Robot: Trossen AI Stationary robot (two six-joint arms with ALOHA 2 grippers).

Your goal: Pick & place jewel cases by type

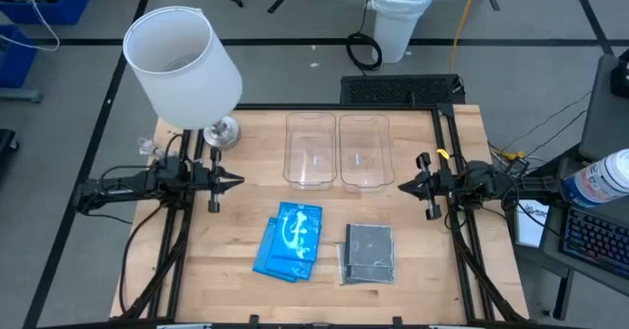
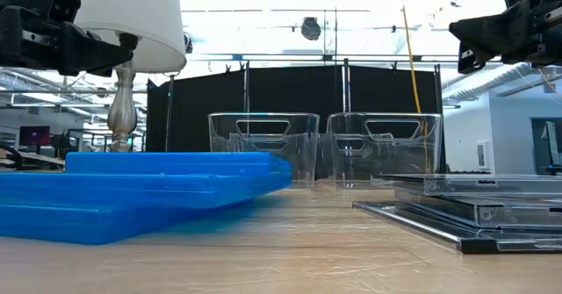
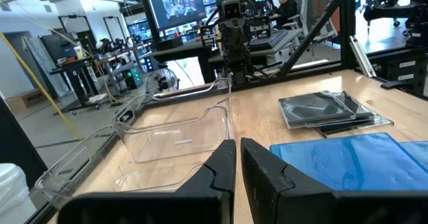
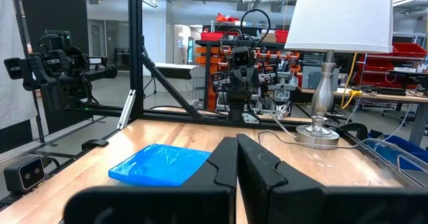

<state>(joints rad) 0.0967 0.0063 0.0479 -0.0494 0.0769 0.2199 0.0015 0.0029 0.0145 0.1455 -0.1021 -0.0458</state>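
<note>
nothing has been picked up yet; by the look of it the sorting has not begun. nearest the front edge of the desk (image 1: pixel 246 300) lie the two piles: the blue jewel cases (image 1: pixel 290 241), stacked askew, and just beside them the dark grey jewel cases (image 1: pixel 369 251), also in a loose stack. beyond the piles, toward the back of the desk, stand two clear bins (image 1: pixel 337 150) side by side, both with nothing in them. the left pincer (image 1: pixel 236 181) hangs above the desk to one side of the bins, its fingers nearly pressed together and grasping nothing; the right pincer (image 1: pixel 402 185) hangs on the bins' other side, clenched and likewise holding nothing. a white-shaded lamp (image 1: pixel 183 59) stands beyond the left pincer. the next move calls for one pincer to spread, come down over the top case of the pile on its side, and grip that thin case by its edges without dragging the ones beneath.
</note>
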